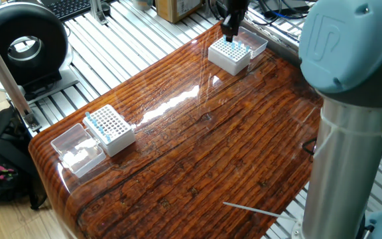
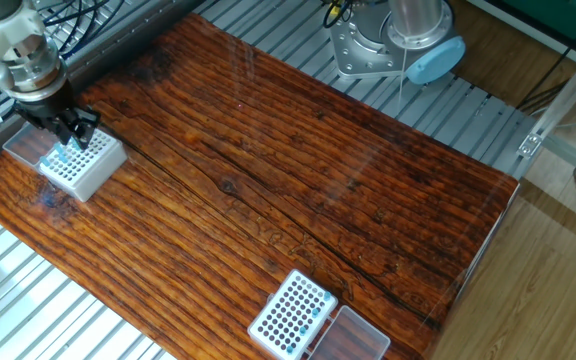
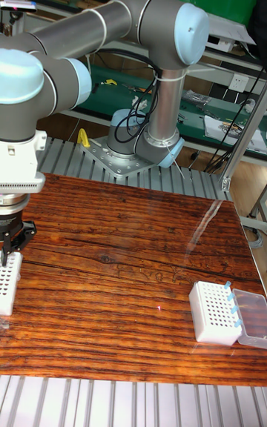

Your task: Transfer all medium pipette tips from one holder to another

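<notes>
A white grid box [image 1: 231,57] stands at the far end of the wooden table, with medium pipette tips [image 1: 236,48] showing light blue tops in it. My gripper [image 1: 230,31] hangs just above this box [image 2: 84,166], its dark fingers a little apart over the blue tips [image 2: 62,153]; a blue tip top shows between them. In the tall view the gripper [image 3: 9,247] is above the box [image 3: 6,283] at the left edge. The other white box [image 1: 113,128] stands at the near end with a row of blue-topped tips [image 1: 93,122] along one side [image 3: 233,307].
A clear lid [image 1: 78,150] lies beside the near box, another lid [image 1: 257,42] beside the far box. The arm's grey column [image 1: 343,133] stands at the table's right. Aluminium slats [image 2: 28,310] surround the wooden top.
</notes>
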Action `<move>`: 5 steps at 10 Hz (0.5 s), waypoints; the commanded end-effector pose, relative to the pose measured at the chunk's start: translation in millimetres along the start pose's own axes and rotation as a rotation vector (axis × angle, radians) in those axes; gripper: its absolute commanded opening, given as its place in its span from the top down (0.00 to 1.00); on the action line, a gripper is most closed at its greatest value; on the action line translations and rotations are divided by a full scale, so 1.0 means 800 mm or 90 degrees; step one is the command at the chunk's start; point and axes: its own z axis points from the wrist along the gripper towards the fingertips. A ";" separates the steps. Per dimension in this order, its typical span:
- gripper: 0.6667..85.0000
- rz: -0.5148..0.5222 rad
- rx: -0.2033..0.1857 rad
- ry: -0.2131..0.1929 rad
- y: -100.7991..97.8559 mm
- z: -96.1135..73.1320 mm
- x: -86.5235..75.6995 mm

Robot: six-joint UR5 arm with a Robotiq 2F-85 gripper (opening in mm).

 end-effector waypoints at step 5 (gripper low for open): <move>0.64 -0.005 -0.001 -0.006 -0.001 0.002 -0.003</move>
